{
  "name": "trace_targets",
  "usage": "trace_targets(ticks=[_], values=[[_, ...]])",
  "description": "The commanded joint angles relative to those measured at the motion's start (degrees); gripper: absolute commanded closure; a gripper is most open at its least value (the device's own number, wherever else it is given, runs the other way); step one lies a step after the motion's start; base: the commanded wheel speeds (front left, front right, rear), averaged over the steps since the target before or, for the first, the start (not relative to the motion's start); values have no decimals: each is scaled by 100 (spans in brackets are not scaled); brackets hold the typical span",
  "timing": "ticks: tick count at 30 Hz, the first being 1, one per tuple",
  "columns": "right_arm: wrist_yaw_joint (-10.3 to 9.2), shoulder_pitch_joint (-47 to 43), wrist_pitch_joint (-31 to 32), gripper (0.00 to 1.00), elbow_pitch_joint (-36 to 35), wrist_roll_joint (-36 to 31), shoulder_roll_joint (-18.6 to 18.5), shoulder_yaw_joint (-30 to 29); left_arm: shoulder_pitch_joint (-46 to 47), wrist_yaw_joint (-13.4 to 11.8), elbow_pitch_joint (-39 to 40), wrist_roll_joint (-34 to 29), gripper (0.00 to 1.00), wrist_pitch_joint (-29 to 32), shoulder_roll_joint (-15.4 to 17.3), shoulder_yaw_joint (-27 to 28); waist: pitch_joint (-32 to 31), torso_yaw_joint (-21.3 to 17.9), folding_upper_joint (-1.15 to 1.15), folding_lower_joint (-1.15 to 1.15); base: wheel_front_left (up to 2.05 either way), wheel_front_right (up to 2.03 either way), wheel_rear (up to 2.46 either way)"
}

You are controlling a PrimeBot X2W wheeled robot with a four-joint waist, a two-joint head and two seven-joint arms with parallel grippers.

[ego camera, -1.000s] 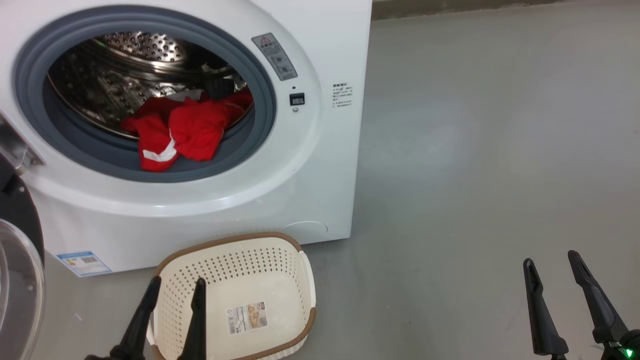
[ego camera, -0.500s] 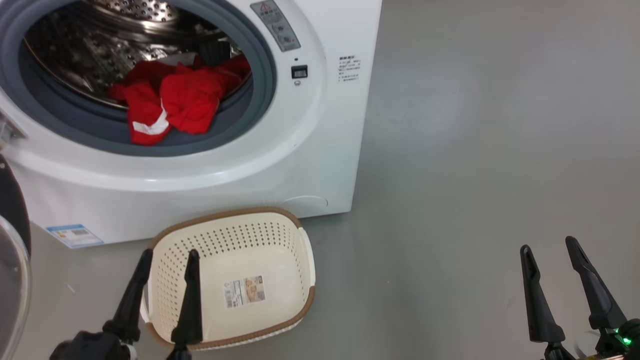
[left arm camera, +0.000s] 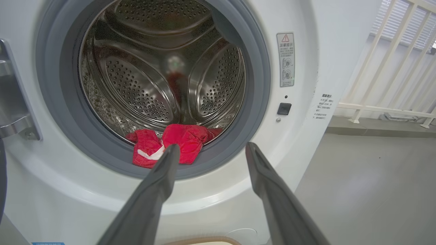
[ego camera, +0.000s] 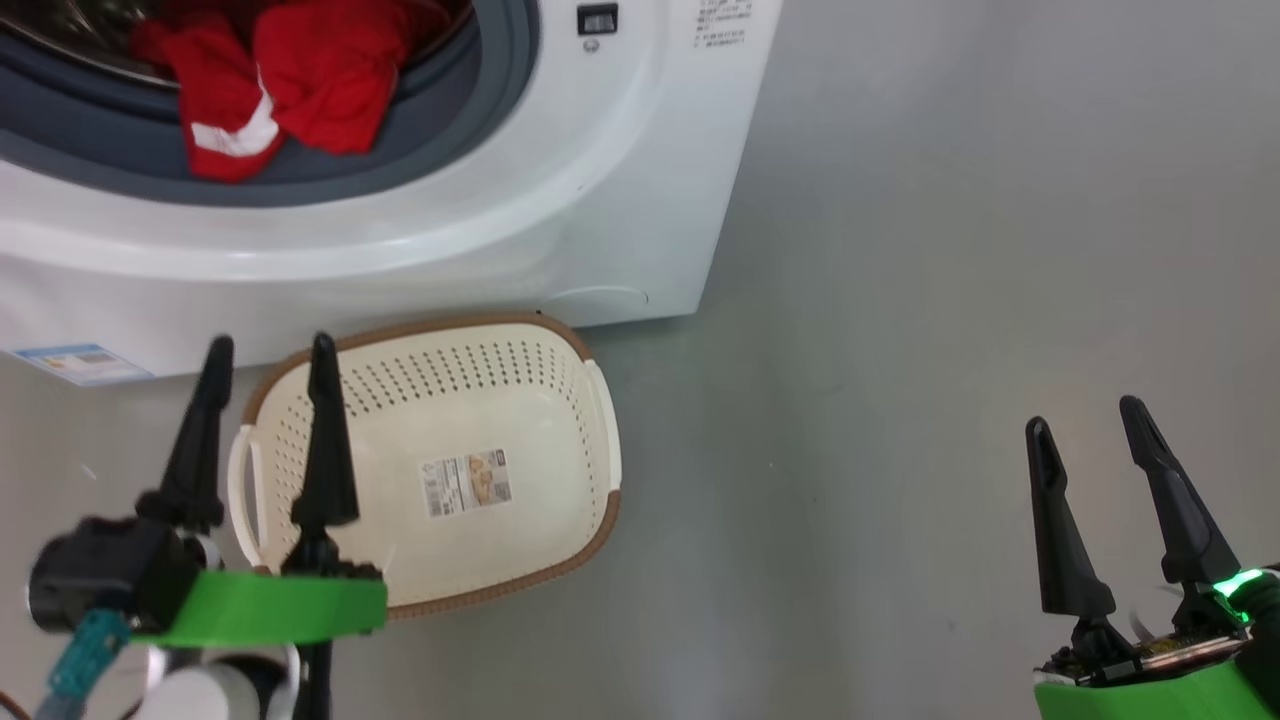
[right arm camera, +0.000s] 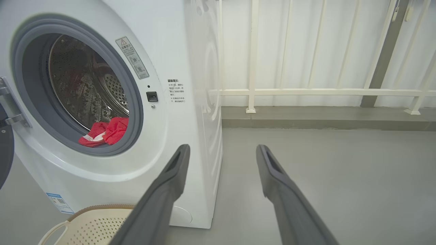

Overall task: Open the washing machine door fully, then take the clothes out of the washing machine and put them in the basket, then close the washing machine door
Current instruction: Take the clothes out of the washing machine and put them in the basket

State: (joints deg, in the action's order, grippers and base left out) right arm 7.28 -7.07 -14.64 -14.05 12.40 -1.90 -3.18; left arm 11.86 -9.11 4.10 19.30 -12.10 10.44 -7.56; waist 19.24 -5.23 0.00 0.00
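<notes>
Above the grey floor (ego camera: pixel 900 300), the left gripper (ego camera: pixel 270 343) and right gripper (ego camera: pixel 1083 415) had their fingers apart, holding nothing. The basket (ego camera: pixel 590 420) lay just below the left fingertips. The clothes (ego camera: pixel 320 60) lay farther ahead, at the mouth of the washing machine (ego camera: pixel 520 220). It seemed best to reach in low and pinch a thick fold.

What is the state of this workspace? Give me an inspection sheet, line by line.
Surface: grey floor, smooth, bare.
Job's things: washing machine stands on the floor. The washing machine door is swung open at its left. The red clothes lie at the drum mouth, draped onto the grey gasket. The basket sits on the floor against the machine's front and holds only its label sticker.
Clutter: nothing seen.
End effectors: left end effector open, empty, pointed at the drum mouth; right end effector open, empty, over bare floor.
Cables: a few short wires at the grippers' wrists.
Surroundings: white railing beyond the machine.
</notes>
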Motion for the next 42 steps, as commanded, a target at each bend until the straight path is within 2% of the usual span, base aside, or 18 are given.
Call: trace_targets(ticks=[1, 12, 20, 27, 42], values=[[21, 212, -33, 0, -121, 29, -98, 132, 359, -55, 30, 5, 0, 46, 145, 246, 423, -84, 0, 0, 0, 0, 0], [21, 469, -35, 0, -80, 156, -98, 173, 1623, -150, -599, -46, 0, 238, 253, 324, 892, -313, 0, 0, 0, 0, 0], [21, 628, -35, 0, -78, 235, -98, 206, 2498, -160, -1169, -43, 0, 269, 501, 506, 1275, -456, 0, 0, 0, 0, 0], [21, 803, -35, 0, -37, 222, -98, 265, 3421, -138, -1818, -47, 0, 279, 770, 641, 1655, -513, 0, 0, 0, 0, 0], [21, 954, -36, 0, -42, 135, -98, 372, 4961, -335, -3597, -206, 0, 446, 1160, 656, 2049, -713, 0, 0, 0, 0, 0]])
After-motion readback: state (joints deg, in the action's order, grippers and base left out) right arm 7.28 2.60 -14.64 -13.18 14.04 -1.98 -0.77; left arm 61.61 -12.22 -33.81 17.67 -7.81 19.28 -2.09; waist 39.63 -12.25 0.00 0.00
